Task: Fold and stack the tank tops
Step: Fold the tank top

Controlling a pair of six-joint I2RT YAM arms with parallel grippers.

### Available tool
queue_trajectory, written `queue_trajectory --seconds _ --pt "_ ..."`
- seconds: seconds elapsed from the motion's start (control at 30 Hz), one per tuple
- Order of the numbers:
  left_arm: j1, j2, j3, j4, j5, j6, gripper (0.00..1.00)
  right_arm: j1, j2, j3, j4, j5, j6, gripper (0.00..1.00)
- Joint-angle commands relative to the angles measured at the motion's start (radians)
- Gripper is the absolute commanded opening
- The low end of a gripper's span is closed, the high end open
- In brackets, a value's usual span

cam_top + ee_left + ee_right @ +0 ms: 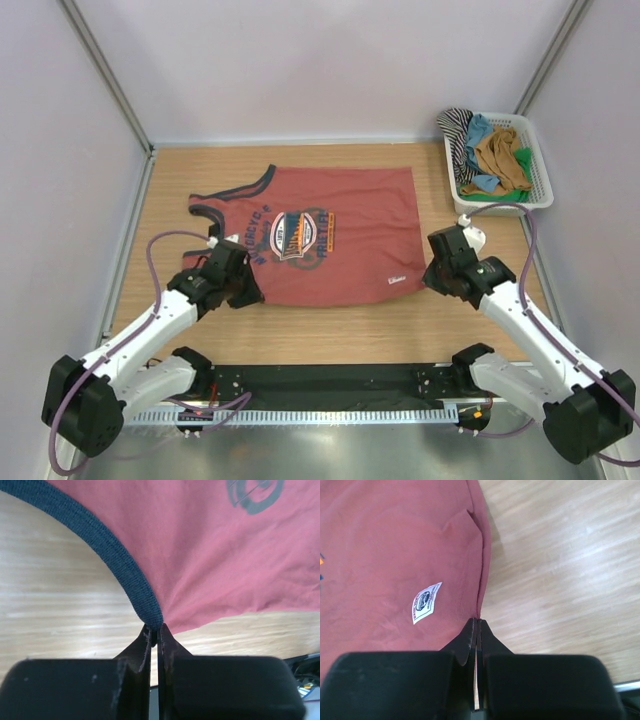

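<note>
The soft rust-red tank top (340,235) has its near edge lifted off the wood-grain table (330,325). The left gripper (155,628) is pinching the tip of its ribbed, curving navy trim (115,560), while the right gripper (478,622) is pinching its faintly creased hem corner.

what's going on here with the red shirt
A two-armed robot is lifting the near edge of a spread-out rust-red tank top off the table. The left claw pinches its near navy-trimmed edge, the right claw its near hem corner. No fold is made yet; other tops sit in the basket at the far right.
</note>
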Motion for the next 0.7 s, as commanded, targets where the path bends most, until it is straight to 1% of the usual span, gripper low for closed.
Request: queue_trajectory --seconds 0.0,0.13,0.23,0.27,0.37,0.5,0.67 --pt "-0.052 -0.044 -0.039 -0.015 0.018 -0.057 0.0 0.006 -0.069 -0.06 -0.016 -0.038 0.042 0.01" --pt "-0.074 -0.061 -0.054 -0.016 0.001 -0.08 0.0 0.004 -0.121 -0.077 -0.047 0.01 0.062 0.01" --pt "-0.075 -0.038 -0.045 -0.003 0.001 -0.077 0.0 0.004 -0.118 -0.065 -0.047 0.023 0.052 0.01" --pt "-0.075 -0.026 -0.039 0.002 -0.029 -0.077 0.0 0.004 -0.111 -0.05 -0.046 0.029 0.046 0.01" --pt "-0.074 0.034 0.005 0.011 -0.043 -0.062 0.0 0.006 -0.054 -0.012 -0.041 0.053 0.019 0.01" --pt "-0.065 0.103 0.088 -0.009 -0.058 -0.039 0.0 0.0 0.035 0.087 -0.021 0.092 -0.027 0.01" --pt "-0.017 0.156 0.208 -0.039 -0.077 -0.003 0.0 -0.055 0.15 0.198 0.013 0.078 -0.098 0.01"
